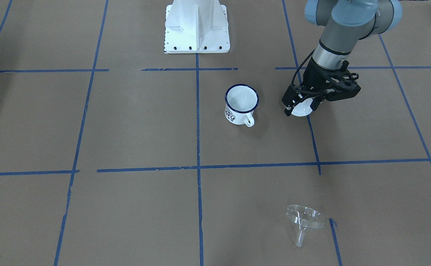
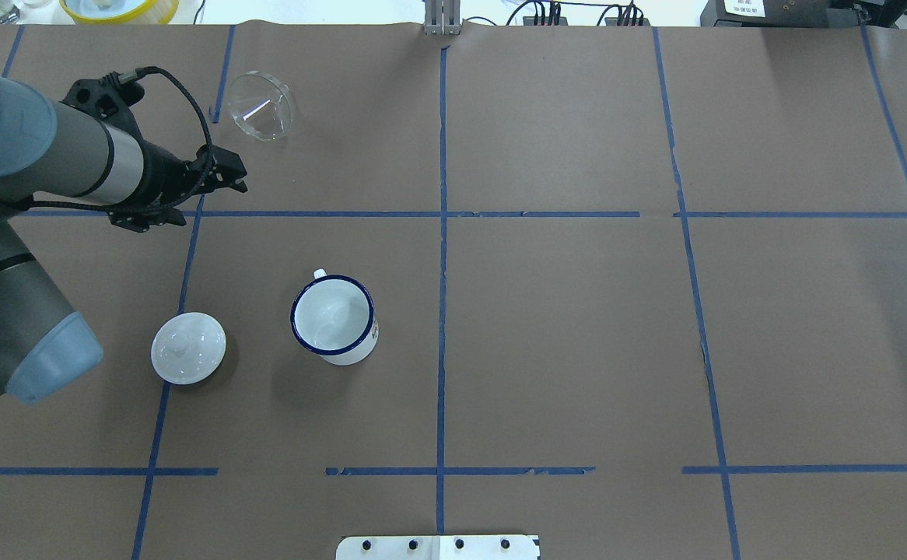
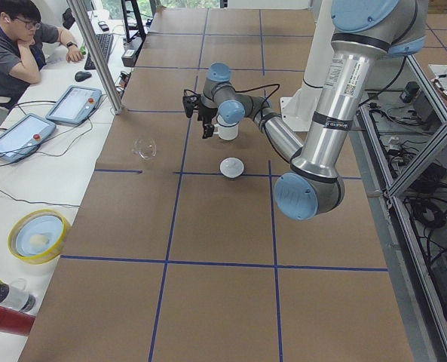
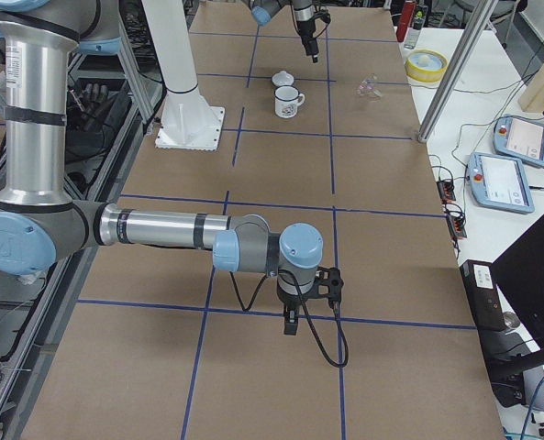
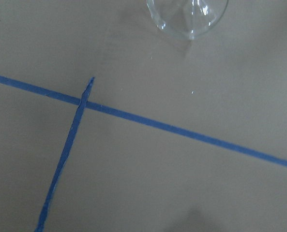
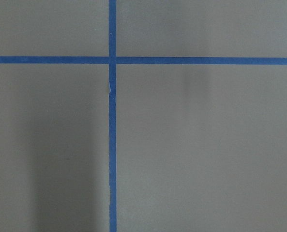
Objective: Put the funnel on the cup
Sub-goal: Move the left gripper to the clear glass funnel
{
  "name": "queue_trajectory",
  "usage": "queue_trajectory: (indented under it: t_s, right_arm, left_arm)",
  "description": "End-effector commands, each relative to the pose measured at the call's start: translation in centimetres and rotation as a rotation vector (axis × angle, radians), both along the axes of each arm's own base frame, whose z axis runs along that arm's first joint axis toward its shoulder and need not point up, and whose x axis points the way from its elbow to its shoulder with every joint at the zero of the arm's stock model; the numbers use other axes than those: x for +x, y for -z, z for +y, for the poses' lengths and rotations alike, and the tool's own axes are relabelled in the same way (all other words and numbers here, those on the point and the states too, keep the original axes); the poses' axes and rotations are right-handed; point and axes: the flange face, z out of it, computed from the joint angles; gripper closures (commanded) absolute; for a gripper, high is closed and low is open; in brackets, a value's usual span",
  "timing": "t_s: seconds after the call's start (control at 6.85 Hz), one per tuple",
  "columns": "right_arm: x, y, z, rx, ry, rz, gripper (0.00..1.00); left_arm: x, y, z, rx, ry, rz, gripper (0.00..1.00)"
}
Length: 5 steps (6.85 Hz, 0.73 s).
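Left gripper (image 1: 299, 109): hangs above the table (image 2: 578, 350) with fingers (image 1: 288, 106) parted; grips nothing, touches nothing.
Right gripper (image 4: 291, 321): low over the table, visible from the side only; fingers wide open.
Funnel (image 2: 264, 106): lies tipped on its side on the table, near the left fingertips but apart, farther from the robot.
Cup (image 2: 334, 317): stands upright, well apart from both, beside the lid (image 2: 188, 348).
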Motion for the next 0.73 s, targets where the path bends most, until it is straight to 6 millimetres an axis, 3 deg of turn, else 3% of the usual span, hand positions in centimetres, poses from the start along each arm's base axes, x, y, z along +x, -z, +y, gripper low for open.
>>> queue_trajectory:
  t_s: [0.0,0.29,0.58]
  right_arm:
    - [0.0,0.0,0.0,0.0,0.0,0.0,0.0]
    - [0.0,0.0,0.0,0.0,0.0,0.0,0.0]
    - [0.0,0.0,0.0,0.0,0.0,0.0,0.0]
  left_arm:
    - [0.7,-2.4,-4.1,-0.081,0.236,0.198,0.0]
    - [4.8,-5.1,-9.8,-0.168,0.422,0.301,0.04]
    - [5.7,-6.9,-12.2,-0.245,0.539,0.372,0.06]
